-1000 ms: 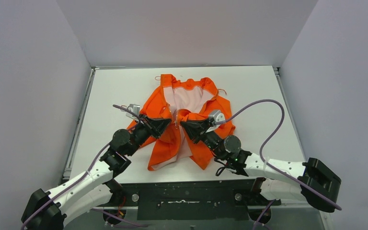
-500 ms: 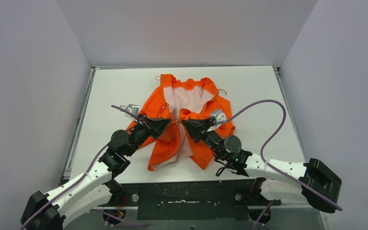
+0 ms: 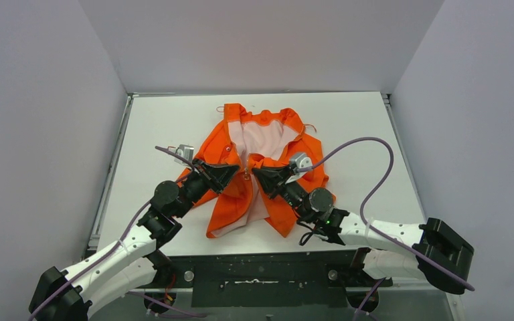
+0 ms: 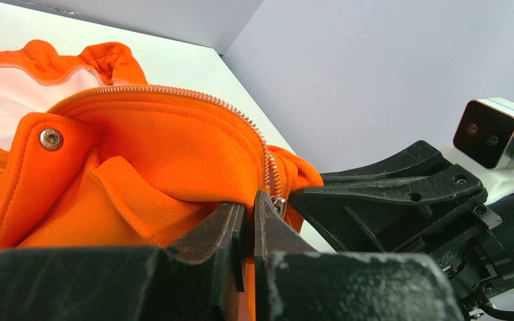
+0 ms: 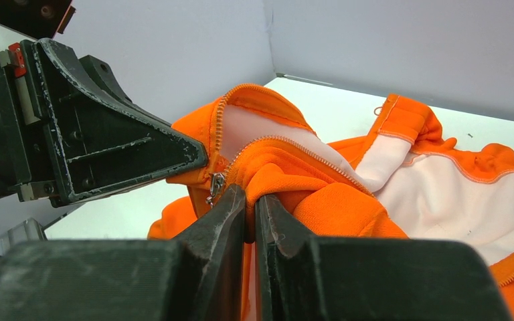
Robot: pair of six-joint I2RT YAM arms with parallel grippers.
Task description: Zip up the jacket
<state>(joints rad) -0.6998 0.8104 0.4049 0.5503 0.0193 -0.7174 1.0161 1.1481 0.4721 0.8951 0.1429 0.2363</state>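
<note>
The orange jacket (image 3: 261,167) lies open on the white table, its pale lining (image 3: 262,138) facing up. My left gripper (image 3: 239,175) is shut on the jacket's left front edge, pinching fabric beside the zipper teeth (image 4: 174,91). My right gripper (image 3: 254,174) is shut on the right front edge; its fingers (image 5: 222,214) clamp orange fabric. The two grippers stand tip to tip, nearly touching, above the middle of the jacket. The small metal zipper slider (image 5: 215,184) hangs between them, also seen in the left wrist view (image 4: 279,204).
The white table (image 3: 160,127) is walled in by grey panels on the left, back and right. A purple cable (image 3: 368,154) loops up from the right arm over the table's right side. The jacket's lower hem (image 3: 231,224) lies near the front edge.
My right gripper has barely moved, and the small gap between it and the left gripper looks the same. The left arm and the jacket have barely moved.
</note>
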